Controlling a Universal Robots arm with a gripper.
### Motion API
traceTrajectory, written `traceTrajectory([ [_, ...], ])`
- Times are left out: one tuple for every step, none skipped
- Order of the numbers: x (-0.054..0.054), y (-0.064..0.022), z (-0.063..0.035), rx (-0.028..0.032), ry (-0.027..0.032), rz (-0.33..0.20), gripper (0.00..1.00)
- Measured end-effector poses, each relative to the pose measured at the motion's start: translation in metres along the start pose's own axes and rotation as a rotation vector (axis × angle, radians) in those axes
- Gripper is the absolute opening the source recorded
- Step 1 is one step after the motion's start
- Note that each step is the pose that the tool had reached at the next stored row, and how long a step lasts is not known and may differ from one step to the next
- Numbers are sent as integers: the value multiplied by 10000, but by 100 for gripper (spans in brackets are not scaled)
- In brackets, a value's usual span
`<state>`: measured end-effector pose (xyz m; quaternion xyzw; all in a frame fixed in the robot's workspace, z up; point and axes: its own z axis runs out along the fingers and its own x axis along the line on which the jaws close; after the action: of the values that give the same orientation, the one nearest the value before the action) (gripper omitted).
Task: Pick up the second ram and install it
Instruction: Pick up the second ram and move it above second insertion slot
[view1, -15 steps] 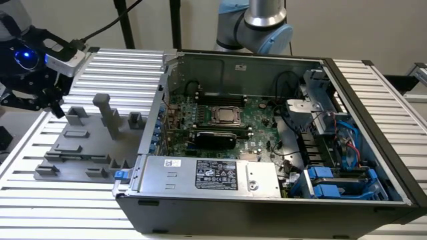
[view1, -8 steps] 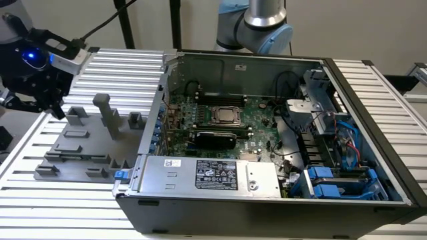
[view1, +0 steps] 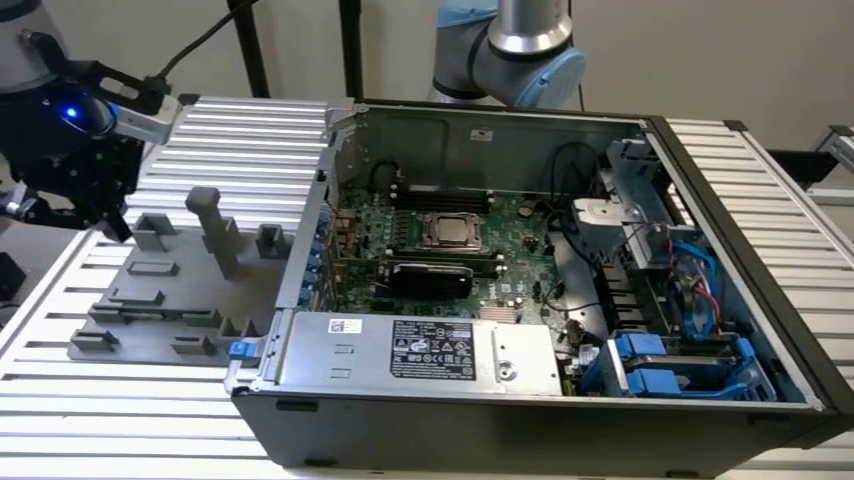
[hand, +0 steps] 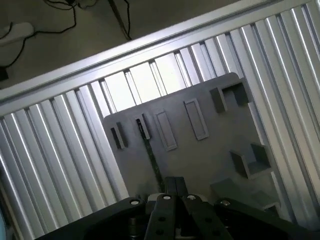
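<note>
The second ram (hand: 151, 155) shows in the wrist view as a thin dark grey-green stick seen edge-on. It runs along one edge of the light grey fixture plate (hand: 210, 165), from between two small blocks toward my gripper (hand: 174, 187), and its near end disappears under the gripper. I cannot tell whether it is held or resting in the fixture. In the exterior view my black gripper (view1: 104, 218) hangs over the rear corner of the fixture plate (view1: 174, 300) on the exterior view's left, well away from the open computer case (view1: 534, 400) and its green motherboard (view1: 521, 225).
Grey posts and blocks (view1: 210, 225) rise from the fixture plate near the gripper. The case's walls, a power supply (view1: 427, 350) at the front and blue drive cages (view1: 667, 365) surround the motherboard. A ribbed aluminium table (view1: 107, 400) lies under everything. Cables hang behind the arm.
</note>
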<state>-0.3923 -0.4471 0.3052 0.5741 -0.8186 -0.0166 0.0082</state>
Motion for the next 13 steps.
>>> traceTrajectory([
  [0,0,5,0,10,-184,0],
  [0,0,10,1,20,-364,0],
  [0,0,14,0,31,-543,0],
  [0,-1,19,1,41,-723,0],
  [0,-1,24,1,51,-903,0],
  [0,-1,29,2,61,-1080,0],
  [0,-1,34,2,72,-1268,0],
  [0,-1,38,2,82,-1433,0],
  [0,-1,44,2,92,-1588,0],
  [0,-2,50,4,100,-1729,0],
  [0,-2,56,4,111,-1847,0],
  [1,-2,62,5,122,-1948,0],
  [1,-2,69,7,131,-2041,0],
])
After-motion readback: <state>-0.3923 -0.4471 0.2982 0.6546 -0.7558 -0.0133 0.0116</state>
